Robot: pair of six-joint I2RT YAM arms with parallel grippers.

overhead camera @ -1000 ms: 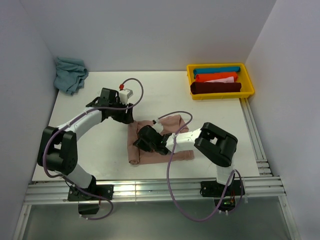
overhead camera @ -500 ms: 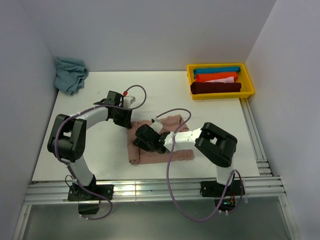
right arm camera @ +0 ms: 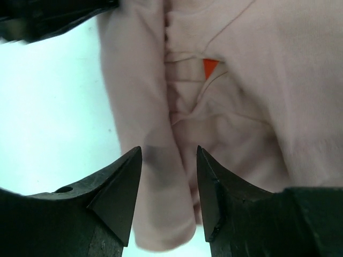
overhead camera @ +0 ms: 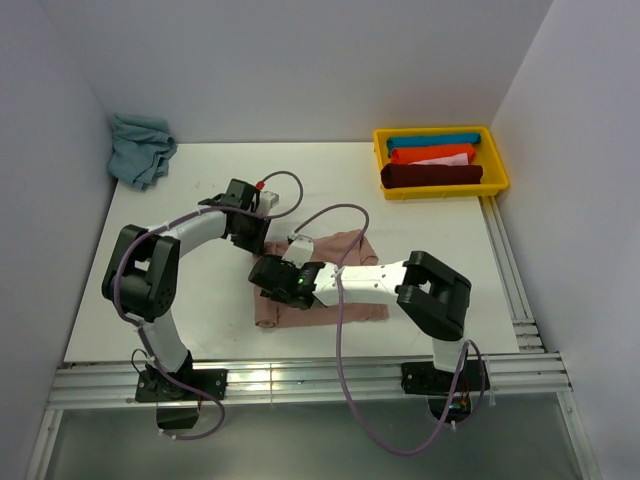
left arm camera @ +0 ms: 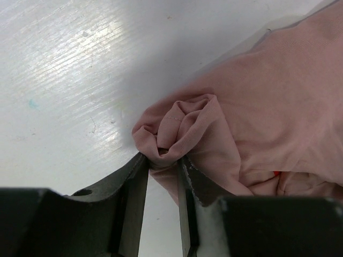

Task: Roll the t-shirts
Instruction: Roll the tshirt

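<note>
– Pink t-shirt [overhead camera: 362, 308], top view: spread at mid-frame on the white table [overhead camera: 330, 180], its left edge rolled into a narrow tube. Where do the arms stand?
– Both at that left side. Left gripper [overhead camera: 254, 240] at the tube's upper end. Right gripper [overhead camera: 266, 280] just below it, over the roll. Yellow tray [overhead camera: 497, 160] at upper right holds four cloth rolls [overhead camera: 430, 175]: teal, orange, white, dark red. Crumpled blue-grey cloth [overhead camera: 140, 148] at upper left, well apart from the rest.
– Left wrist view?
– Fingers [left arm camera: 134, 176] clenched on a bunched end of the pink fabric. The knot of cloth swells out just above the tips at frame centre. The rest of the shirt spreads to the right, and bare table fills the upper left.
– Right wrist view?
– Jaws released, standing apart in the lower frame. The rolled edge runs top to bottom and passes under the gap between them. Whether either fingertip [right arm camera: 120, 187] touches the cloth cannot be told. A small orange print [right arm camera: 210, 65] shows at upper centre among the creases.
</note>
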